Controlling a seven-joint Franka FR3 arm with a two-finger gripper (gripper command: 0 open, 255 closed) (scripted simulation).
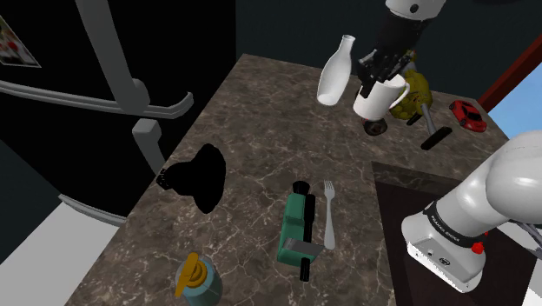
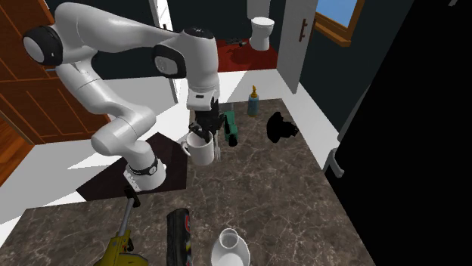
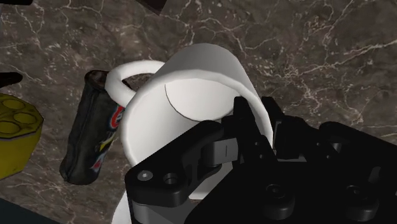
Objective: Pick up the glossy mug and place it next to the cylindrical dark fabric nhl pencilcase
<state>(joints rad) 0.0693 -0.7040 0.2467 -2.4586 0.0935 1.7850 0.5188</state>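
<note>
A glossy white mug [image 1: 378,98] hangs above the dark marble counter [image 1: 261,139], tilted, with my gripper [image 1: 383,78] shut on its rim. From the second exterior view the mug [image 2: 200,150] sits under the gripper [image 2: 203,134], off the counter. In the wrist view one finger is inside the mug [image 3: 191,95] and the other outside its wall. The pencil case [image 3: 94,133], a dark cylinder with a coloured logo, lies on the counter just beside and below the mug's handle. It also shows as a dark roll [image 1: 435,136] past the mug and near the front edge [image 2: 178,236].
A white vase [image 1: 335,69] stands close to the mug. A yellow blocky toy [image 1: 413,92] and a red toy car [image 1: 467,114] lie near the pencil case. A fork [image 1: 329,213], a green tool [image 1: 300,230], a black object [image 1: 196,178] and a blue bottle [image 1: 196,280] lie farther off.
</note>
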